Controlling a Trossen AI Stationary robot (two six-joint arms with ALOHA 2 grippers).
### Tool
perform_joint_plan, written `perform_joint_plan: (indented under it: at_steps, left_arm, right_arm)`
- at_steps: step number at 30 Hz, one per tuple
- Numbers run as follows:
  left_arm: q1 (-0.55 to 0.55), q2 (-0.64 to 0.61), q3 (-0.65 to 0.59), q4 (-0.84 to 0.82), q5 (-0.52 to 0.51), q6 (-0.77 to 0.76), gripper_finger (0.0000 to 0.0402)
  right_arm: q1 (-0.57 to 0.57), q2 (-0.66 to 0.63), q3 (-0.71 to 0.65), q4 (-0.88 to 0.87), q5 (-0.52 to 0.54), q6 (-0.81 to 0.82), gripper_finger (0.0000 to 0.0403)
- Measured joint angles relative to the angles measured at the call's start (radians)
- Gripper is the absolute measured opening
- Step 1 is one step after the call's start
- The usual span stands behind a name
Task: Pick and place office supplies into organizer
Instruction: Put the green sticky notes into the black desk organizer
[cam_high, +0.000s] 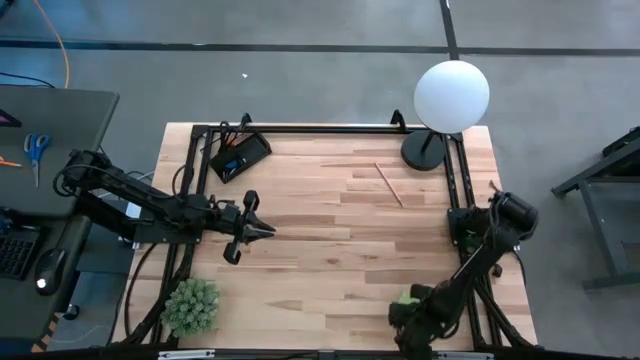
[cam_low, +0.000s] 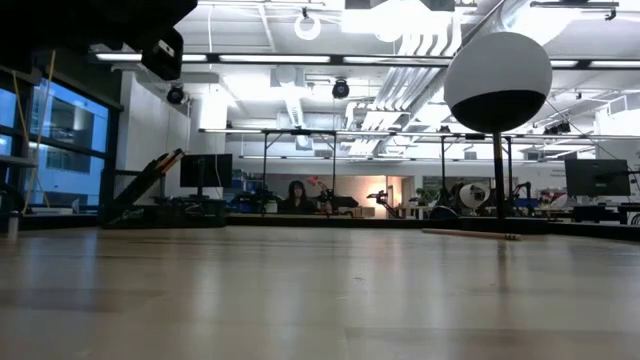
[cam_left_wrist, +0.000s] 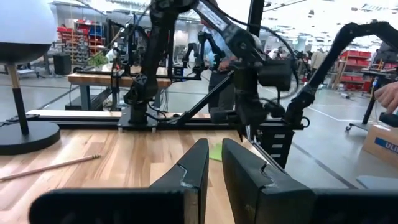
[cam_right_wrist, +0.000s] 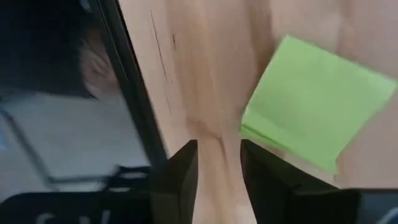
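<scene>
Right gripper (cam_right_wrist: 219, 163), fingers parted and empty, hovers beside the green sticky-note pad (cam_right_wrist: 314, 102); light, thin, floppy, best pinched at an edge

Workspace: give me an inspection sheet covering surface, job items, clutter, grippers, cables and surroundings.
Surface: wooden table, mostly bare in the middle.
Job's things: organizer at the far left corner, holding some items; one pencil loose near the lamp; green sticky-note pad at the near right edge, beside the right gripper.
Clutter: globe lamp at the far right corner; potted plant at the near left.
Grippers: left gripper shut, empty, over the table's left half; right gripper open, low beside the pad, holding nothing.
Cables: an orange cable on the floor.
Surroundings: grey desk with blue-handled scissors.
</scene>
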Motion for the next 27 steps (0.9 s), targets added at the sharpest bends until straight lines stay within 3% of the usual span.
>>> perform_joint_plan:
  at_steps: [7, 14, 17, 22, 27]
  left_arm:
    - [0.0, 0.0, 0.0, 0.002, 0.0, -0.008, 0.0035]
    - [0.0, 0.0, 0.0, 0.0, 0.0, -0.008, 0.0035]
    - [0.0, 0.0, 0.0, -0.001, 0.0, -0.008, 0.0035]
    - [0.0, 0.0, 0.0, -0.001, 0.0, -0.011, 0.0035]
    - [0.0, 0.0, 0.0, -0.003, 0.0, -0.012, 0.0035]
  right_arm:
    - [0.031, 0.179, 0.122, -0.203, 0.007, -0.278, 0.0127]
    - [0.048, 0.217, 0.228, -0.369, 0.056, -0.32, 0.0127]
    - [0.049, 0.212, 0.298, -0.462, 0.148, -0.328, 0.0127]
    - [0.047, 0.211, 0.335, -0.467, 0.376, -0.413, 0.0127]
    - [0.034, 0.211, 0.256, -0.454, 0.303, -0.444, 0.0127]
